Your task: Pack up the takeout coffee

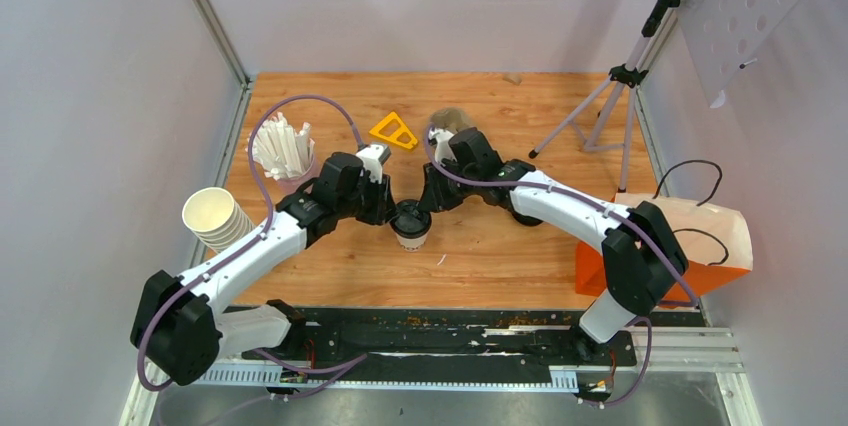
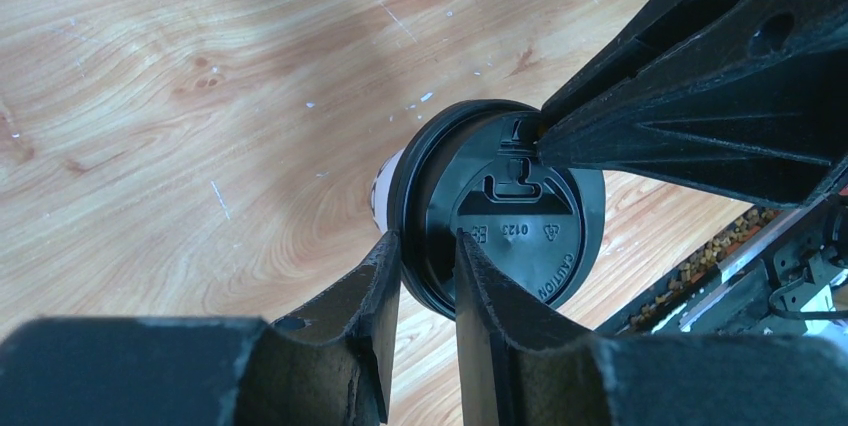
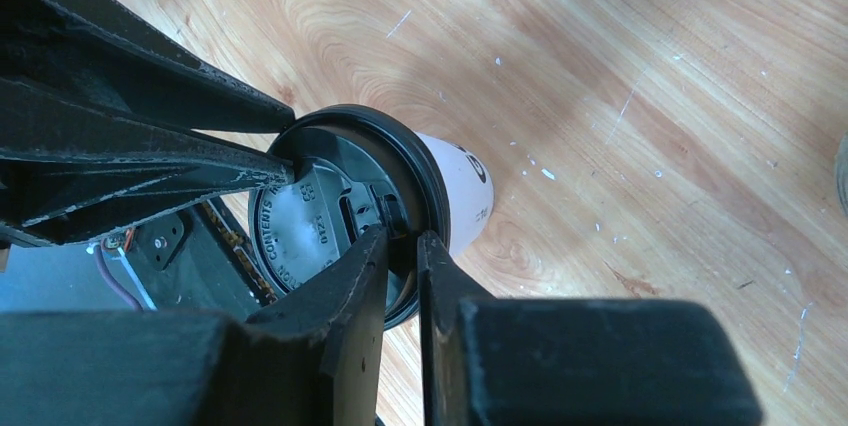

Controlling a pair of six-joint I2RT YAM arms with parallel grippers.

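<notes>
Two grippers on one cup (image 3: 462, 186), upright mid-table (image 1: 490, 266): the left gripper (image 2: 428, 243) clamps one edge of its black lid (image 2: 520, 231) and the right gripper (image 3: 403, 241) clamps the opposite edge, likely to seat the lid evenly before packing.

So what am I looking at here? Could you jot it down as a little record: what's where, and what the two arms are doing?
Setting: wooden table, two robot arms
Centre item: white paper cup with black lid, upright
Left gripper: pinching the lid's rim, one finger inside, one outside
Right gripper: pinching the rim on the opposite side
Left side: stack of lidless cups, cup of white sticks
Right edge: orange and white bag
Back: yellow triangle, tripod
</notes>
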